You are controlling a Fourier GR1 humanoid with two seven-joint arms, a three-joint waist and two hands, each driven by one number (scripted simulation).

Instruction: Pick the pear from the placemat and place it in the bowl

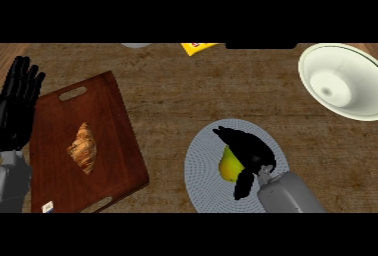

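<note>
A yellow-green pear (229, 166) lies on the round grey placemat (203, 165) at the lower middle of the head view. My right hand (251, 150) is over the pear, fingers curled over its top and thumb below it, hiding part of the fruit. The cream bowl (341, 82) stands at the upper right, apart from the hand. My left hand (18, 100) rests open at the left edge, fingers pointing up.
A dark wooden cutting board (111, 125) with a croissant (84, 148) on it lies left of the placemat. A yellow packet (198, 47) and a grey object (136, 45) sit at the far edge of the counter.
</note>
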